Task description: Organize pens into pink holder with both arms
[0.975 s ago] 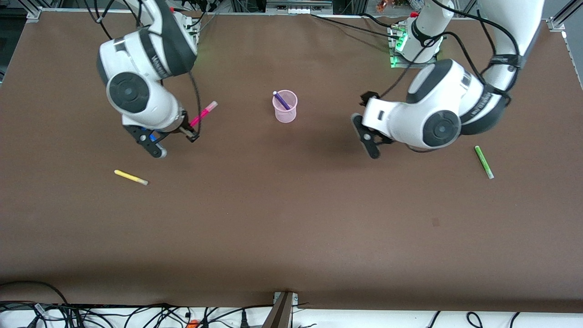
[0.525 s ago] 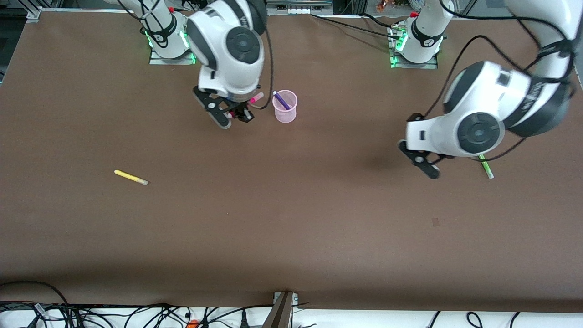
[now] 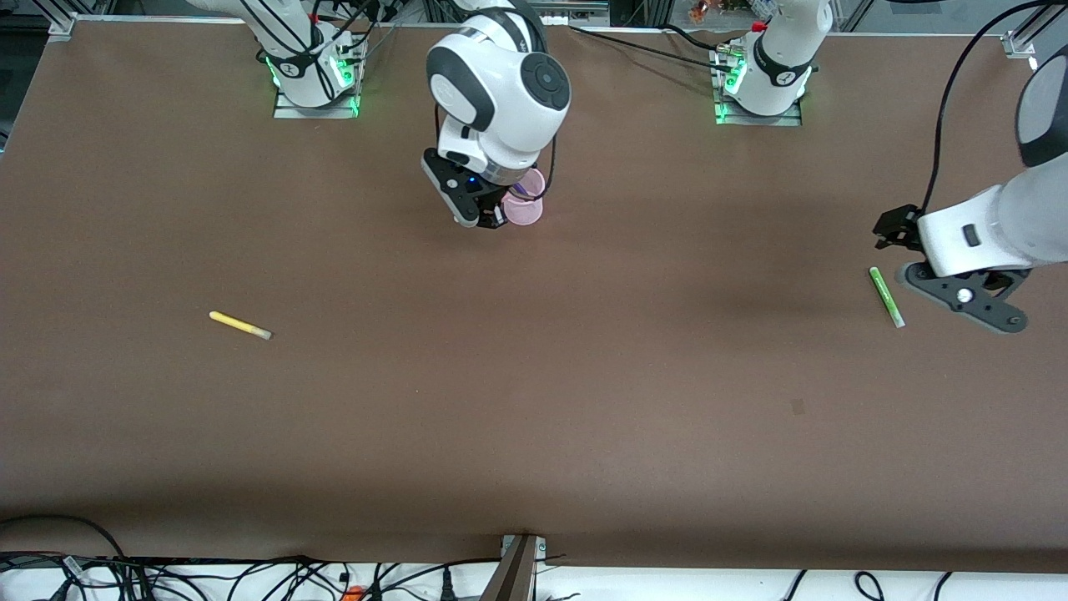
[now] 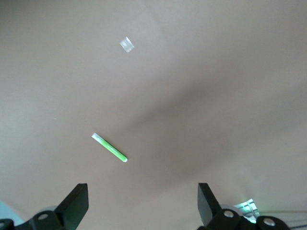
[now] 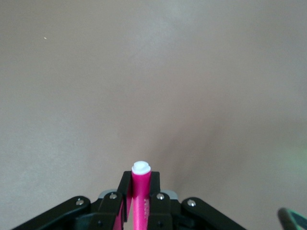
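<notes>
1. The table (image 3: 534,401) bears everything; the right arm reaches from its base to the middle, and the left arm reaches out toward its own end of the table.
2. The right gripper (image 3: 488,213) hangs over the pink holder (image 3: 527,213), partly covering its rim in the front view. In the right wrist view its fingers (image 5: 125,191) are clamped on the magenta pen (image 5: 141,196), which stands between them with its pale cap end pointing away from the wrist.
3. The pink holder sits just under and beside the right gripper. A bit of the purple pen (image 3: 519,194) seems to show inside it, though the gripper hides most of it.
4. To do this step well, the magenta pen's lower end should be centred over the holder's mouth, clear of the rim and the purple pen, before the fingers let go. Releasing low should keep the light cup from tipping.
5. The left gripper (image 4: 143,203) hovers with its fingers spread wide and nothing between them. The green pen (image 4: 110,147) lies flat on the table just ahead of it, not yet between the fingers.
6. For that pick, I judge the fingers should straddle the green pen across its width.
7. The yellow pen (image 3: 239,325) lies well apart from both grippers, toward the right arm's end.
</notes>
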